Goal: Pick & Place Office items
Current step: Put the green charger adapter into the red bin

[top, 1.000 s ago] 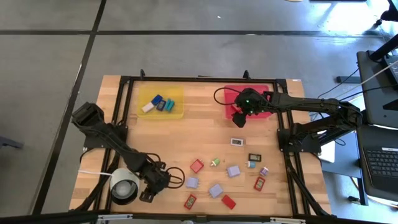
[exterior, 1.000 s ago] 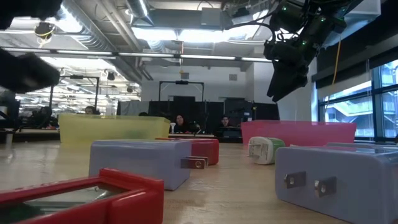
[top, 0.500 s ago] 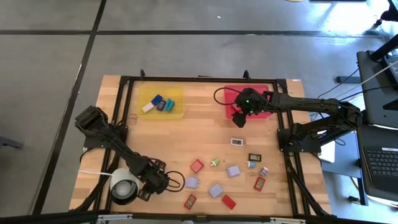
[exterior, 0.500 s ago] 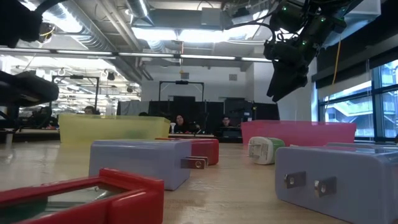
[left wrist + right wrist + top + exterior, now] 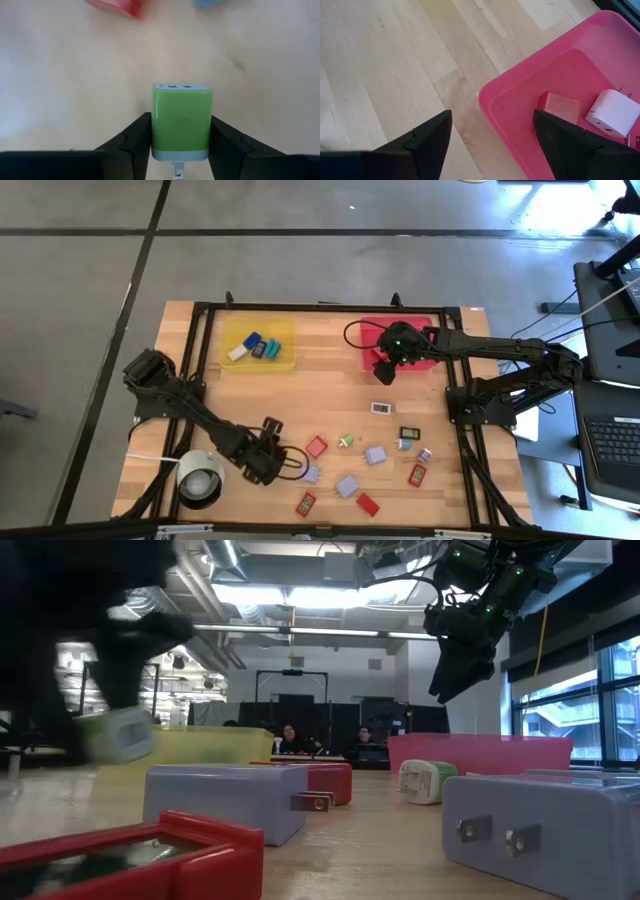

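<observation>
One green charger block [image 5: 181,121] sits clamped between the left claw's [image 5: 180,145] fingers.

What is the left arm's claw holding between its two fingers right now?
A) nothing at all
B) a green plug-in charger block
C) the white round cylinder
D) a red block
B: in the left wrist view, the green charger block sits clamped between the left gripper's dark fingers, its metal prongs pointing back toward the camera.
</observation>
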Available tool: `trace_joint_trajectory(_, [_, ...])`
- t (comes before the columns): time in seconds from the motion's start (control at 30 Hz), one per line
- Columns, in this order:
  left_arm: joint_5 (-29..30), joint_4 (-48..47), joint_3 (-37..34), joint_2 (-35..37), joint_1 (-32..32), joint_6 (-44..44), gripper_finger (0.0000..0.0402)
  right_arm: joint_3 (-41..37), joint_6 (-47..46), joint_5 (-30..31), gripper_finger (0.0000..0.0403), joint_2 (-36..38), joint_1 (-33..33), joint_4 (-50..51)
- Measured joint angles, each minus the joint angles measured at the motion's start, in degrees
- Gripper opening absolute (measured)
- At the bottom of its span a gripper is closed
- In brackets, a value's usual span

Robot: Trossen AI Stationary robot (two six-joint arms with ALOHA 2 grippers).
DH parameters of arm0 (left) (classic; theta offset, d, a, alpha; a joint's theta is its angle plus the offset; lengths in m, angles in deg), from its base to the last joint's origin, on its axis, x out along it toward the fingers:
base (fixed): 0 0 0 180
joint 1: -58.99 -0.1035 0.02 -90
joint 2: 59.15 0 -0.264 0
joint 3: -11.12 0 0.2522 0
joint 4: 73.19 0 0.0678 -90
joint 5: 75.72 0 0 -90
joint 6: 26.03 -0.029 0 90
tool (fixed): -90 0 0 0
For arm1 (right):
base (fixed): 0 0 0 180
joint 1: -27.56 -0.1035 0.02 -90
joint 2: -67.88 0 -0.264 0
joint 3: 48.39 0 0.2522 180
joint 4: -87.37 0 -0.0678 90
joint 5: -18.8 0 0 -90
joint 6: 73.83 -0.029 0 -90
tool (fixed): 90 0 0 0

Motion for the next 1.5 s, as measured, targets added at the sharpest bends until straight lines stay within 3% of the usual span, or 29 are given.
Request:
trace_joint_trajectory(0.4, [11.69,4.36,6.03,0.04,-14.01,-23.37,0.015,0.0,0.02,0.0,0.0284,0.0,0.0,-0.04])
trace_joint_trajectory(0.67, [17.06,12.68,7.45,0.09,-24.56,-23.88,0.015,0.0,-0.02,0.0,0.0284,0.0,0.0,-0.69])
trace_joint_trajectory(0.8, [14.02,17.79,7.48,0.09,-29.32,-19.61,0.015,0.0,-0.05,-0.02,0.0284,0.0,0.0,-4.77])
trace_joint_trajectory(1.03, [-3.03,25.01,7.48,0.09,-36.57,-15.0,0.015,0.02,0.22,0.0,0.0284,0.0,0.0,-13.37])
trace_joint_trajectory(1.13, [-5.28,26.81,7.48,0.09,-38.4,-15.13,0.015,0.02,0.21,0.0,0.0284,0.0,0.0,-15.84])
trace_joint_trajectory(1.33, [7.68,31.2,7.48,0.1,-39.45,-20.53,0.0152,0.02,-5.76,-0.02,0.0284,0.0,0.0,-23.49])
trace_joint_trajectory(1.5, [9.97,39.12,7.48,0.11,-39.44,-25.44,0.0151,0.02,-15.61,-4.47,0.0284,0.0,0.31,-26.66])
